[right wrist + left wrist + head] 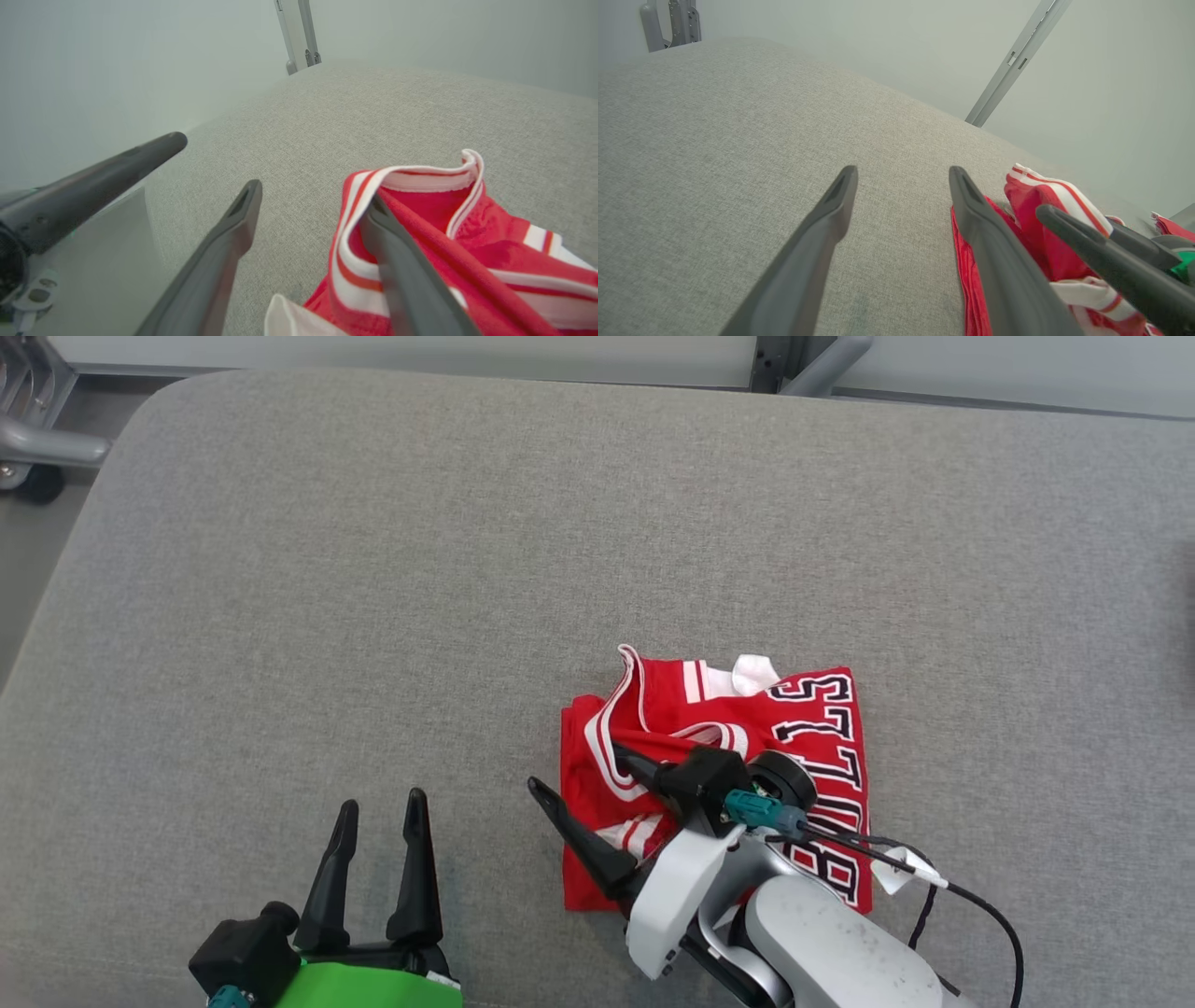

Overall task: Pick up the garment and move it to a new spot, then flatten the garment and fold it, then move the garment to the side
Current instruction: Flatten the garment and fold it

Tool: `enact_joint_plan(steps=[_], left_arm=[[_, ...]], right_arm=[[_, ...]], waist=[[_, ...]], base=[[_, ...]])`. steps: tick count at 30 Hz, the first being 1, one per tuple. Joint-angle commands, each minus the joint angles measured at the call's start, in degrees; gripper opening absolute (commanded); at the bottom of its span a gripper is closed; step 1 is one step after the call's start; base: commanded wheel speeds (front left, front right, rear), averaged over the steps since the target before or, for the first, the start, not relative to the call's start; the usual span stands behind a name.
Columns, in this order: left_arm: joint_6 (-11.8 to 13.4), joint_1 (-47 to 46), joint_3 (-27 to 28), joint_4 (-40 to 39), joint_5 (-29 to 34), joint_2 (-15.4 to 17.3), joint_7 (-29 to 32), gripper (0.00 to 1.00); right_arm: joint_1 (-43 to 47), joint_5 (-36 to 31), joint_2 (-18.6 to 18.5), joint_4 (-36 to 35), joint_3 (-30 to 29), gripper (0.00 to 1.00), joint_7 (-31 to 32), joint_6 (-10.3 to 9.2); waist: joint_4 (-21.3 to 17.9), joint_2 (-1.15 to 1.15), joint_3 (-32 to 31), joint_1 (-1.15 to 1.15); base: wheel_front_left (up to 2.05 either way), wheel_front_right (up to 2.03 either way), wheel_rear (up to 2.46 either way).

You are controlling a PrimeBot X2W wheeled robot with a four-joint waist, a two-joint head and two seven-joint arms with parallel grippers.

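Grey woven upholstery [373, 569] covers the whole work surface, with pale wall and metal frame bars beyond its far edge. On it lies one garment, a red basketball jersey [672, 705], and over it are two grippers, each with two dark fingers.

At the near left, the left gripper [382, 800] hangs over bare grey cloth, its fingers spread apart, holding nothing and touching nothing. The jersey starts just to its right.

To the right, the right gripper [575, 768] is splayed wide at the jersey's left edge. Its left finger [233, 224] is over bare upholstery just off the garment. Its right finger [387, 242] lies on the jersey with its tip against the white-and-red striped trim. Nothing is pinched between them.

The jersey sits right of centre, toward the near edge, folded into a rumpled, nearly square packet, so no long axis is clear. Its black-and-white lettering runs along the right side from near to far, and the curled trimmed opening points far-left.
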Motion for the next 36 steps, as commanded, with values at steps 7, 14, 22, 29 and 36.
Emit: enact_joint_plan(steps=[7, 14, 22, 29, 36], left_arm=[[0.2, 2.4, 2.6, -0.4, 1.7, 0.1, -0.1, 1.00], [-0.4, 4.1, 4.2, -0.5, 3.2, 0.1, -0.1, 1.00], [-0.6, 5.7, 4.5, -0.3, 3.3, 0.1, -0.1, 1.00], [-0.7, 7.0, 4.8, -0.4, 3.4, 0.1, -0.1, 1.00], [-0.6, 8.1, 5.4, -0.6, 3.4, 0.1, -0.1, 1.00]], right_arm=[[5.5, -0.9, -3.1, -9.9, -4.0, 1.00, -0.5, 0.01], [11.2, 1.6, -9.6, -18.0, -9.9, 1.00, 3.9, 0.01], [16.6, -0.5, -11.4, -19.5, -18.1, 1.00, -0.1, 0.01], [22.3, -5.6, -12.3, -16.4, -27.6, 1.00, -7.0, 0.00], [27.3, -10.3, -11.0, -11.4, -37.4, 1.00, -10.0, 0.00]], waist=[[-3.8, 0.21, -3.5, 0.00], [-7.3, 0.21, -6.0, 0.00], [-8.4, 0.21, -8.6, 0.00], [-8.6, 0.21, -10.3, 0.00], [-9.1, 0.21, -11.8, 0.00]], base=[[0.00, 0.00, 0.00], [0.00, 0.00, 0.00], [0.00, 0.00, 0.00], [0.00, 0.00, 0.00], [0.00, 0.00, 0.00]])
